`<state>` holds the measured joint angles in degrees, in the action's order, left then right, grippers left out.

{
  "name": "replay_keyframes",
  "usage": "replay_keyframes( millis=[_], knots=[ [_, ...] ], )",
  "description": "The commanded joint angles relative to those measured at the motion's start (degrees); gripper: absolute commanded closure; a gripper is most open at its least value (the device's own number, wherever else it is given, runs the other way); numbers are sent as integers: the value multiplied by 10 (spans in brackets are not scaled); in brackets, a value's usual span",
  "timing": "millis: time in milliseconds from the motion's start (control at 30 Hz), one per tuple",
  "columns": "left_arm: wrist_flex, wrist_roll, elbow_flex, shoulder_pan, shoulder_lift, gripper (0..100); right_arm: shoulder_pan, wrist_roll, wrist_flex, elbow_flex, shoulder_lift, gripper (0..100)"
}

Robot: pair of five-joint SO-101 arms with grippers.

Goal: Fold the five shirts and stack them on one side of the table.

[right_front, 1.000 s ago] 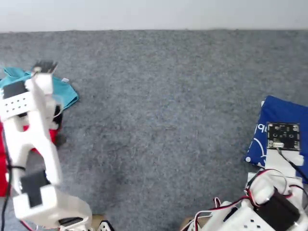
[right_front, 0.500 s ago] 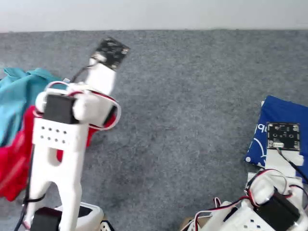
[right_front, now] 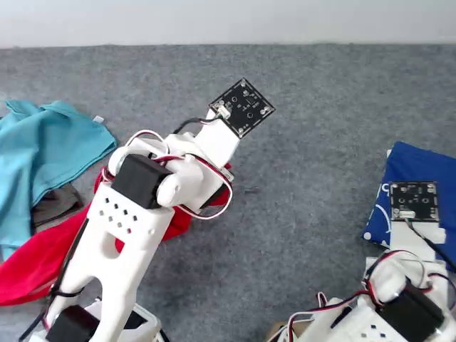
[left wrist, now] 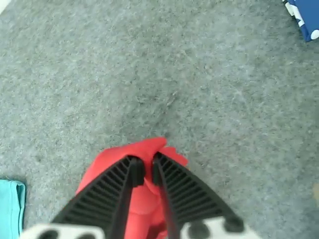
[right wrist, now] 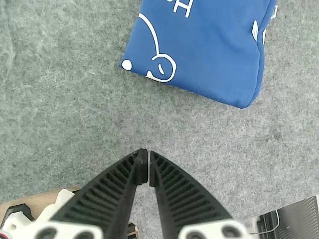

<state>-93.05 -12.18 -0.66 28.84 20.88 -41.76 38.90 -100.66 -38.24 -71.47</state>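
We log the left pincer [left wrist: 143, 165] pinching a bunched edge of the red shirt [left wrist: 149, 148]. The shirt's long axis runs from the tips back beside the arm toward its base, with the far end lying on the grey worktop [right_front: 320, 107]. The teal shirt [right_front: 43, 142] lies apart, off to this pincer's side. The right pincer [right wrist: 144, 167] is pressed together, and the folded blue shirt [right wrist: 199, 50] lies flat ahead of its tips.

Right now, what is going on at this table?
The left tool is shut on a red shirt, holding one end toward the table's middle. A teal shirt lies crumpled beside it. The right tool is shut, empty, over the grey table near a folded blue shirt.
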Motion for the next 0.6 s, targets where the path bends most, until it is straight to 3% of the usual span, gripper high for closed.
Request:
replay_keyframes(
  millis=[0,167,333,567],
  knots=[
    [3,4,-24,7,17,972,-5,4,-22,-2,-1,988],
    [-52,39,-27,4,23,840,-2,3,-3,-50,-1,984],
    [-76,56,-22,4,23,821,4,4,36,-89,2,983],
    [-75,55,-23,-11,55,822,132,0,38,-51,110,983]
  ],
)
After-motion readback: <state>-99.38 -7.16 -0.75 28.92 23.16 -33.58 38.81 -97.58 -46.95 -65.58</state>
